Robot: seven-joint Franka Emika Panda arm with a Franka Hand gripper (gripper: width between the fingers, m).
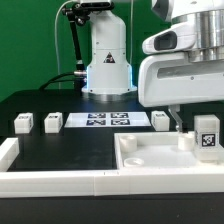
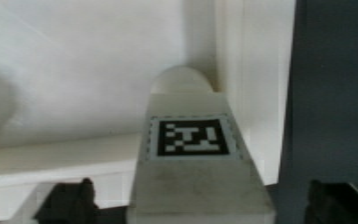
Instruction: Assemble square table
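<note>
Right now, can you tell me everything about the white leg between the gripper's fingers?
The leg is a short white block, plastic by its look, smooth, with one black-and-white square tag on a side face. It stands upright, seemingly on the white slab at the exterior view's right. The open gripper straddles it: its fingers stand one on each side with a gap, so nothing grips it. Its foot is hidden.

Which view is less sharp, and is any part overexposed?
Wrist view: soft throughout, the tag on the leg blurred at its edges. Exterior view: sharper, but the white slab is nearly washed out, and a blue glow lights the robot base.
</note>
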